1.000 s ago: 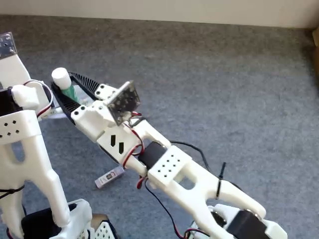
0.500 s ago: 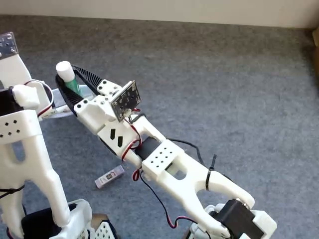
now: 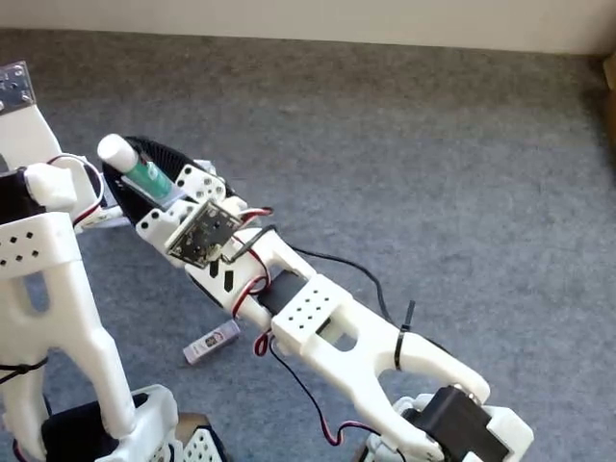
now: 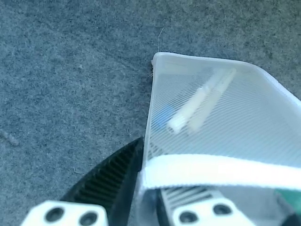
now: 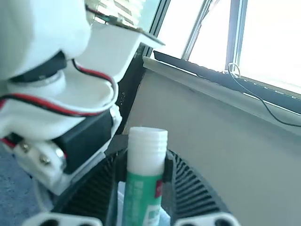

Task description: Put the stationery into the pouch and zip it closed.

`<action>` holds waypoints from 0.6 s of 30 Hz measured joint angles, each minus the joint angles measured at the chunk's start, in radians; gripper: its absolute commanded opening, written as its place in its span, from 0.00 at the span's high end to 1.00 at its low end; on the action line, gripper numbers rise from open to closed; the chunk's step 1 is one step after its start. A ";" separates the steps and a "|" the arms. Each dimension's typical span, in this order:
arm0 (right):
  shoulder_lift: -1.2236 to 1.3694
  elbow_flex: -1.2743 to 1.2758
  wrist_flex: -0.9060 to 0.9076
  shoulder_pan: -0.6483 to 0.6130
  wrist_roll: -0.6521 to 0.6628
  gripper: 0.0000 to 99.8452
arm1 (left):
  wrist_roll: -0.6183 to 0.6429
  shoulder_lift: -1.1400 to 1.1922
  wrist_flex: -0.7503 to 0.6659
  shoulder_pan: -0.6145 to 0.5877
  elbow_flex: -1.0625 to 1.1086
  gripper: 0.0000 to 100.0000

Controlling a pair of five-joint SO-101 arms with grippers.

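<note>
The right gripper [image 5: 146, 161] clamps a green glue stick [image 3: 144, 175] with a white cap between its black ribbed fingers [image 5: 188, 188]. It holds the stick tilted above the grey carpet [image 3: 433, 144] at the far left of the scene, close beside the left arm [image 3: 48, 260]. The left gripper [image 4: 148, 181] is closed on the white banded edge of a translucent mesh pouch [image 4: 244, 117] (pale pens [image 4: 202, 106] and a small blue item [image 4: 162, 117] show through its side). A small pale oblong object [image 3: 212, 342] lies on the carpet on the near side, just left of the right arm [image 3: 327, 327].
</note>
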 measured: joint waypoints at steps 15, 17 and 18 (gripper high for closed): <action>0.000 0.005 0.049 0.005 0.003 0.84 | 0.000 0.000 -0.005 0.000 0.000 0.99; 0.000 0.005 0.049 0.000 0.003 0.84 | 0.000 0.000 -0.005 0.000 0.000 0.99; 0.000 0.005 0.049 0.000 0.003 0.84 | 0.000 0.000 -0.005 0.000 0.000 0.99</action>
